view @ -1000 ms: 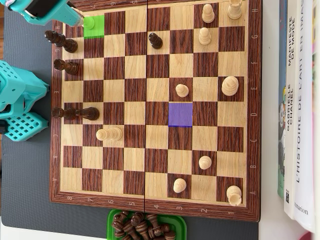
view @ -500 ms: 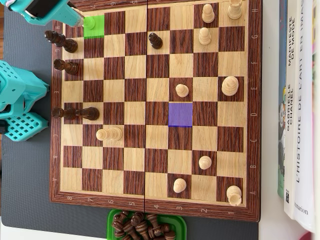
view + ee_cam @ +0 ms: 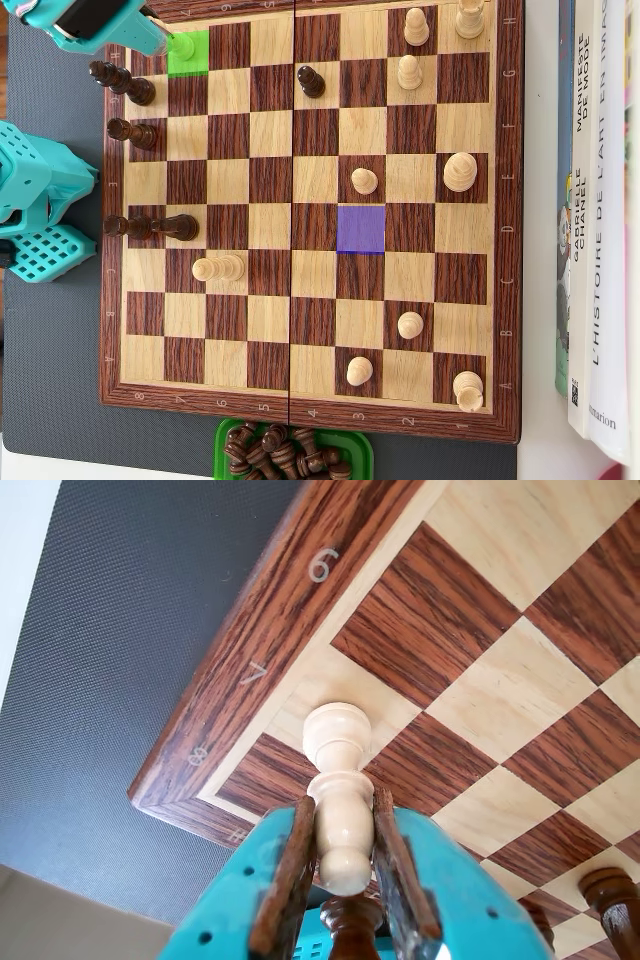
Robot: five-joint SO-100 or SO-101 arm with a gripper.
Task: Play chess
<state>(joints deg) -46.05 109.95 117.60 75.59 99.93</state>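
Note:
In the wrist view my gripper (image 3: 343, 805) is shut on a light wooden chess piece (image 3: 338, 745), pinched at its stem, with its base over the light square beside the "7" on the chessboard (image 3: 290, 590). A dark piece (image 3: 350, 920) shows below the jaws. In the overhead view my gripper (image 3: 165, 42) is at the board's top left corner, with the held piece (image 3: 181, 45) on the green-marked square (image 3: 198, 55). A purple-marked square (image 3: 361, 229) lies near the middle of the board (image 3: 510, 200).
Dark pieces (image 3: 133, 131) stand along the left files, with one (image 3: 311, 80) further in. Several light pieces (image 3: 460, 172) are spread over the right half, and one (image 3: 218, 268) lies at the left. A green tray (image 3: 364, 450) holds dark pieces. Books (image 3: 595, 200) lie to the right.
The gripper has barely moved in the overhead view, still at the green square. No piece on the board has moved.

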